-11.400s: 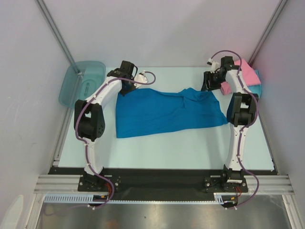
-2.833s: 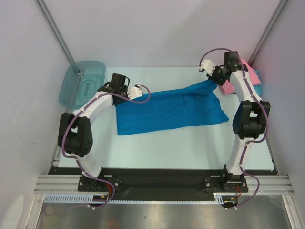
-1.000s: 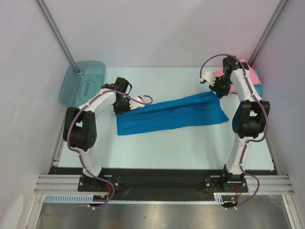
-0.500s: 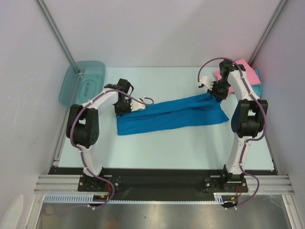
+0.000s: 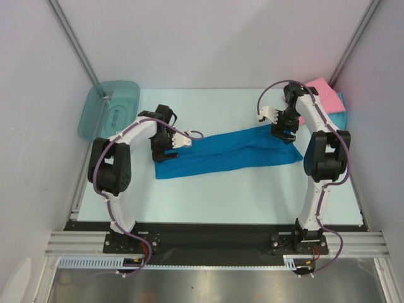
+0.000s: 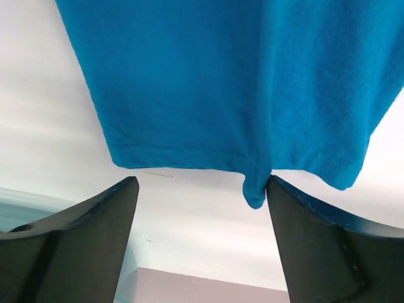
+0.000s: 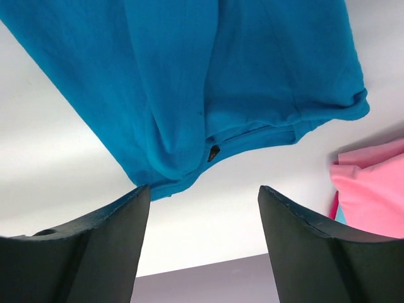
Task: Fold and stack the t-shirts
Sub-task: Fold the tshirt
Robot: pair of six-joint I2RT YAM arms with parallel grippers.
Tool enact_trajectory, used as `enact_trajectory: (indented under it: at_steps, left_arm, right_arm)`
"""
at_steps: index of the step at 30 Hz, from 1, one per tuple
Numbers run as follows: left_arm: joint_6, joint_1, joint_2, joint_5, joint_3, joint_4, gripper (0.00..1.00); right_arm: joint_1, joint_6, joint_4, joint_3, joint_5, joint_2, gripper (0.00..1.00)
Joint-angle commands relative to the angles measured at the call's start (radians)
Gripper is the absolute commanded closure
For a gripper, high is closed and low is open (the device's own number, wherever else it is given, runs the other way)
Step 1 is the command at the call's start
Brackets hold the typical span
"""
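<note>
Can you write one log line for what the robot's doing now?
left gripper open | right gripper open | blue t-shirt folded lengthwise, lying flat | pink t-shirt in far-right corner

blue t-shirt | folded lengthwise, centre | pink t-shirt | folded, far right

Blue t-shirt lies as a long, narrow folded band across the worktop. Left gripper is down at its left end, right gripper at its right end. Far right corner: pink t-shirt on the turquoise t-shirt. Teal bin sits far left.
</note>
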Motion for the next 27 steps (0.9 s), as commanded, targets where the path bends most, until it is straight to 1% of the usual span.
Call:
enact_trajectory:
  at_steps: [1,4,7,9,10,11,12,13,14,15,16,19,20,21,23,24,25,26,27]
  left_arm:
    - [0.029,-0.001,0.001,0.011,0.042,-0.039,0.11]
    - [0.040,0.002,-0.002,0.013,0.069,-0.071,0.10]
    - [0.033,0.008,0.007,0.014,0.129,-0.111,0.12]
    - [0.019,0.012,0.014,0.016,0.184,-0.122,0.14]
    - [-0.002,0.020,0.022,0.020,0.200,-0.114,0.14]
    - [-0.024,0.025,0.027,0.013,0.212,-0.093,0.15]
    - [-0.045,0.026,0.031,0.008,0.226,-0.049,0.15]
    - [-0.077,0.029,0.039,0.007,0.226,-0.024,0.14]
    - [-0.099,0.029,0.050,-0.024,0.215,0.019,0.14]
    - [-0.108,0.028,0.057,-0.024,0.208,0.056,0.14]
    - [-0.113,0.025,0.068,-0.023,0.201,0.061,0.15]
    - [-0.131,0.009,0.094,-0.059,0.162,0.121,0.18]
    - [-0.133,0.006,0.096,-0.061,0.154,0.130,0.20]
    - [-0.138,0.003,0.094,-0.061,0.139,0.156,0.28]
    - [-0.145,-0.003,0.097,-0.059,0.129,0.170,0.33]
    - [-0.148,-0.007,0.100,-0.062,0.126,0.174,0.34]
    - [-0.153,-0.009,0.102,-0.061,0.125,0.176,0.34]
    - [-0.154,-0.012,0.100,-0.062,0.122,0.179,0.35]
    - [-0.156,-0.015,0.099,-0.064,0.113,0.187,0.35]
  right_arm:
    - [-0.001,-0.025,-0.032,0.031,0.015,-0.013,0.25]
    - [-0.001,-0.011,-0.047,0.076,-0.005,-0.004,0.25]
    - [-0.001,0.032,-0.041,0.139,-0.034,0.013,0.25]
    - [-0.006,0.069,-0.010,0.179,-0.060,0.025,0.26]
    - [-0.004,0.086,0.010,0.189,-0.071,0.029,0.29]
    - [-0.004,0.144,0.087,0.190,-0.071,0.034,0.31]
    - [-0.004,0.155,0.112,0.190,-0.074,0.039,0.33]
    - [-0.001,0.162,0.131,0.186,-0.082,0.043,0.38]
    - [0.003,0.199,0.192,0.180,-0.075,0.052,0.44]
    - [0.017,0.210,0.209,0.171,-0.071,0.059,0.53]
    - [0.023,0.216,0.220,0.168,-0.073,0.065,0.71]
    - [0.054,0.247,0.255,0.157,-0.064,0.091,1.00]
    - [0.060,0.253,0.258,0.159,-0.065,0.097,1.00]
    - [0.065,0.267,0.255,0.160,-0.070,0.109,1.00]
    - [0.080,0.273,0.237,0.173,-0.073,0.118,0.99]
    - [0.085,0.278,0.231,0.174,-0.071,0.120,0.95]
    - [0.095,0.281,0.226,0.177,-0.068,0.123,0.83]
    - [0.102,0.282,0.214,0.176,-0.067,0.122,0.79]
    - [0.105,0.284,0.212,0.173,-0.065,0.120,0.77]
